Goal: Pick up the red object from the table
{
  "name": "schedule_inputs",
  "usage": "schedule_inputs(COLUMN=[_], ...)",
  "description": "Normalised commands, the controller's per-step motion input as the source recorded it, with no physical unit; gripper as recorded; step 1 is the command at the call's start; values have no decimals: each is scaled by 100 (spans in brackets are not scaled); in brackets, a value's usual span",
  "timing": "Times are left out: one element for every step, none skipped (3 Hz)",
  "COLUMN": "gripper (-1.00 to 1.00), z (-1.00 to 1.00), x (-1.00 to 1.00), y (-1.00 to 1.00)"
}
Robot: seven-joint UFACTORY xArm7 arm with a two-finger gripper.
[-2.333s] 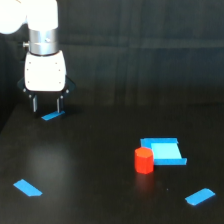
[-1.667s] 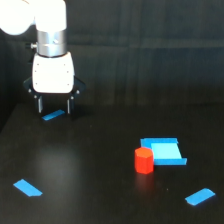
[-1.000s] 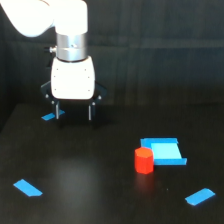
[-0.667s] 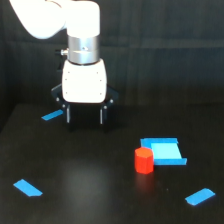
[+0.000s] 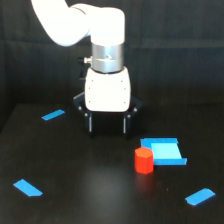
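Red-orange stubby faceted block (image 5: 144, 160) stands upright on the matte black table (image 5: 75, 200), touching or just beside the flat blue square (image 5: 162, 151) on the exterior view's right. We see the white gripper (image 5: 107, 126) up-left of it, near but apart, fingers spread and empty, so we judge it's mid-approach. Count: one red block, one blue square, three blue tape strips (image 5: 28, 187).

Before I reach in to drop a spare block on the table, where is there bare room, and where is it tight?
Bare table lies in front, between the near tape strip and the red object. It is crowded on the exterior view's right: the red object sits right beside the flat blue square, with the open gripper just behind.
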Motion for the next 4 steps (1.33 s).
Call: schedule_inputs(gripper=[100, 100, 96, 96], z=[-53, -48, -55, -28], x=[87, 86, 18, -6], y=[-76, -86, -81, -60])
